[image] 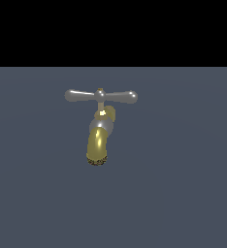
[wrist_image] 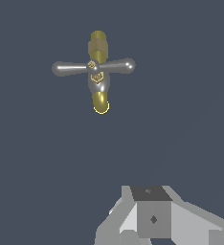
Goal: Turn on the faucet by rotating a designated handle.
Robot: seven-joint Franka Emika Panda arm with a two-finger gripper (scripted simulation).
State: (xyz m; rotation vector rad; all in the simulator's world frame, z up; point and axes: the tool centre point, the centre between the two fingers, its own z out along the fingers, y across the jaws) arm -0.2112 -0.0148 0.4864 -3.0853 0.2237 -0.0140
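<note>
I see the handle (image: 101, 96), a slim glossy grey metal crossbar with two arms ending in rounded bulbs and a small brass nub at its centre, lying level just above the middle of the exterior frame. It tops a thin stem on the faucet (image: 100, 138), a small tap with a silver-grey rounded joint and a shiny brass-gold curved spout bending down towards the camera. The tap stands alone on a flat, dull blue-grey floor (image: 183, 193), with a black band across the top of the frame. I can read no brand, label or writing anywhere. In the wrist view, the pale grey blocky gripper (wrist_image: 152, 217) shows at the bottom edge, well apart from the tap; its fingertips are cut off, so I cannot tell whether the fingers are spread or closed.
</note>
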